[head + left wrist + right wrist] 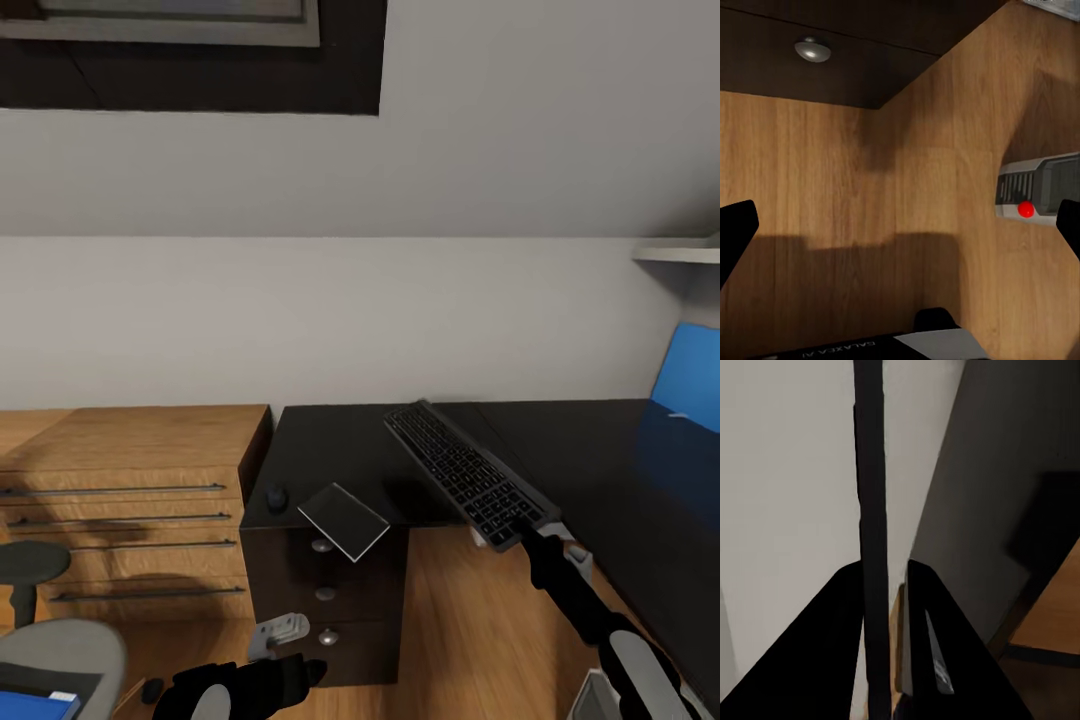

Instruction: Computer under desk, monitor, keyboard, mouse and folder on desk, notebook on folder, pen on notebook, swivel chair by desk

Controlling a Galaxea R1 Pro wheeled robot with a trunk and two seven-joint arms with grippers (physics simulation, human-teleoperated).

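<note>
Above the desk (600,450), your right gripper (522,528) is clamped on the keyboard's (465,472) near end; its long axis runs away toward the wall. Left fingers (736,229) apart.

Black jointed arms, white-grey forearm shells, black end effector fingers (736,229) — mirrored "GALAXEA" lettering, wrist

right gripper (522,527) reaches up toward 11 o'clock, fingers pinched tight on the keyboard (468,473); left gripper (900,217) hangs low, fingers spread.
</note>
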